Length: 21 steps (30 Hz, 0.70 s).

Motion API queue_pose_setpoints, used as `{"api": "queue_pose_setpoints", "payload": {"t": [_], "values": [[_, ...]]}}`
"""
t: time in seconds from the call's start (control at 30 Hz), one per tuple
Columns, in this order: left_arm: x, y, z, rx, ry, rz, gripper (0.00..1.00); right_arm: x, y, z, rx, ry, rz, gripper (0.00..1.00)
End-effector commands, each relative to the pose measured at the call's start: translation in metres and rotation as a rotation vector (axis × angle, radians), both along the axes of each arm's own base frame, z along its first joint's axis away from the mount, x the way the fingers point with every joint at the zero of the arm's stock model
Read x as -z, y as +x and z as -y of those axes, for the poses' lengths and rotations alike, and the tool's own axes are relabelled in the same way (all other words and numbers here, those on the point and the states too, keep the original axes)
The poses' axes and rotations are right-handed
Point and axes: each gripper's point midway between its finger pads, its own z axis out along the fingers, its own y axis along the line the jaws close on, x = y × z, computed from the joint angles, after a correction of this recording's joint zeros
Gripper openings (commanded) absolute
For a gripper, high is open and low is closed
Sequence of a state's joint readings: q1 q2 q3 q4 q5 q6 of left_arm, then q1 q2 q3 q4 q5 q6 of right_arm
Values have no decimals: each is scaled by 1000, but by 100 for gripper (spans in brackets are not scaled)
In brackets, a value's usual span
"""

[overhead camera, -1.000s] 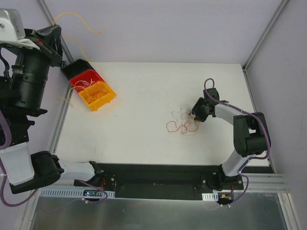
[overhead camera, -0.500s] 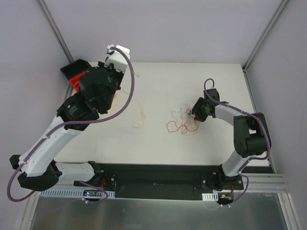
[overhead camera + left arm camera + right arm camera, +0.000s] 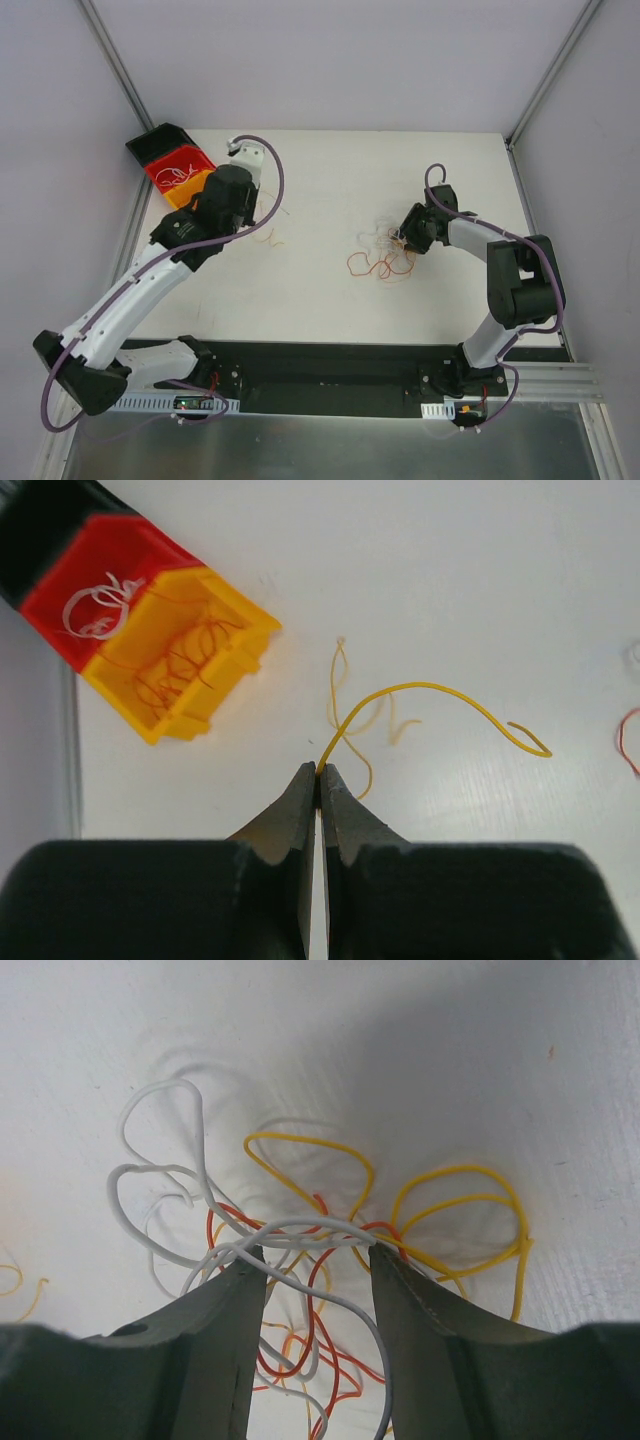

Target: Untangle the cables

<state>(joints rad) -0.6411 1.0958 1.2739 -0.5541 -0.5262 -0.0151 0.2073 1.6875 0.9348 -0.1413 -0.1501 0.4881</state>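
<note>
A tangle of cables (image 3: 383,256) in orange, red, yellow and white lies right of the table's middle. In the right wrist view the tangle (image 3: 300,1230) sits between and ahead of my right gripper's (image 3: 316,1252) open jaws, and white strands drape across both fingertips (image 3: 250,1260). In the top view the right gripper (image 3: 405,241) is at the tangle's right edge. My left gripper (image 3: 320,771) is shut on one end of a loose yellow cable (image 3: 440,688) that arcs to the right above the table. In the top view the left gripper (image 3: 262,215) is right of the bin, with the yellow cable (image 3: 270,238) below it.
A bin (image 3: 172,163) with black, red and yellow compartments stands at the far left corner. In the left wrist view its yellow part (image 3: 230,630) holds orange wires and its red part (image 3: 130,550) a white coil. Frame posts stand at the table's far corners.
My left arm has swung down from high at the far left to well above the table beside the bin, bringing the yellow cable along. The right arm and tangle have not moved.
</note>
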Motion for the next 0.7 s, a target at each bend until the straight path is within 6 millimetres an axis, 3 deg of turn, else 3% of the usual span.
{"api": "queue_pose_setpoints", "payload": {"t": [0.0, 0.13, 0.27, 0.5, 0.53, 0.67], "values": [[71, -1, 28, 56, -93, -249, 0, -8, 0, -5, -30, 16, 32, 49], [108, 9, 39, 76, -149, -401, 0, -9, 0, -8, -44, 17, 34, 49], [150, 36, 34, 15, -150, -533, 0, -9, 0, -11, -55, 21, 36, 49], [195, 67, 49, 35, -149, -657, 2, -9, 0, -15, -77, 28, 38, 49], [199, 69, 48, 27, -148, -663, 7, -10, 0, -15, -78, 28, 39, 49], [207, 62, 46, 15, -156, -682, 43, -10, -1, -16, -83, 28, 45, 49]]}}
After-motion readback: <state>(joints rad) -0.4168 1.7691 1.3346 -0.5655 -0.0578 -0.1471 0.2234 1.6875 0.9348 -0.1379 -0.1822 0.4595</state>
